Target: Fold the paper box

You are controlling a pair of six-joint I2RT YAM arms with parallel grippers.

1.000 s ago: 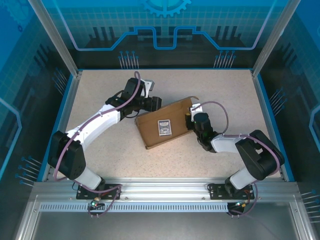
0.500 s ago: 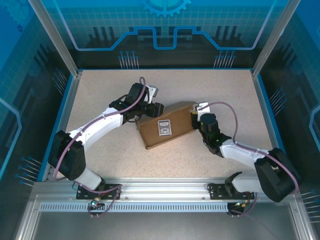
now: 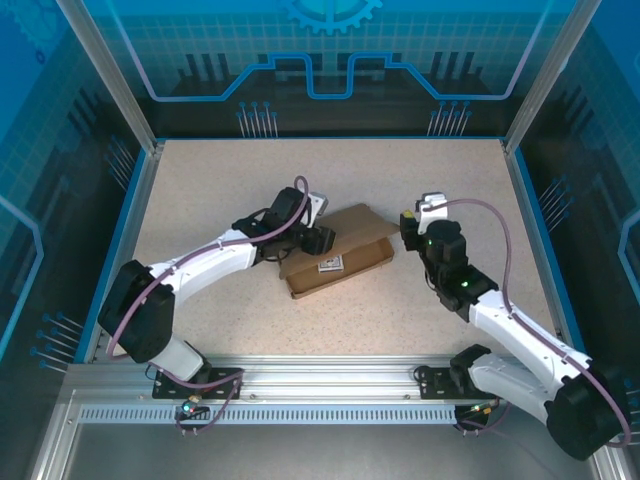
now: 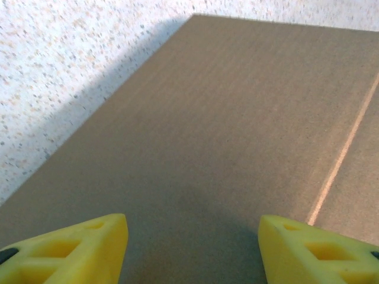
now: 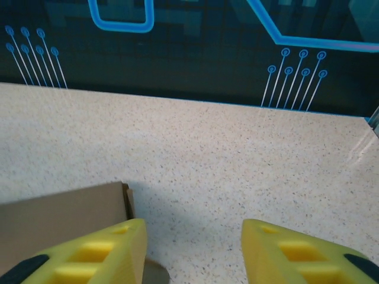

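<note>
The brown paper box (image 3: 345, 250) lies mid-table, skewed, with a small blue-and-white card (image 3: 330, 265) inside it. My left gripper (image 3: 320, 240) hovers over the box's left part. In the left wrist view it (image 4: 192, 251) is open, yellow fingertips (image 4: 71, 248) spread wide just above plain cardboard (image 4: 237, 130) with one crease line. My right gripper (image 3: 410, 228) is off the box's right end, apart from it. In the right wrist view it (image 5: 192, 251) is open over bare table, with the box's corner (image 5: 65, 216) at the left fingertip.
The speckled table (image 3: 220, 180) is bounded by a blue-edged frame and see-through walls (image 3: 330, 90). The back wall (image 5: 189, 47) stands beyond the right gripper. Both arm bases sit on the metal rail (image 3: 330, 385) at the near edge.
The left gripper has moved right, onto the box's top. The right arm has pulled away to the right and up, letting go of the box's end. The box's lid has folded forward.
</note>
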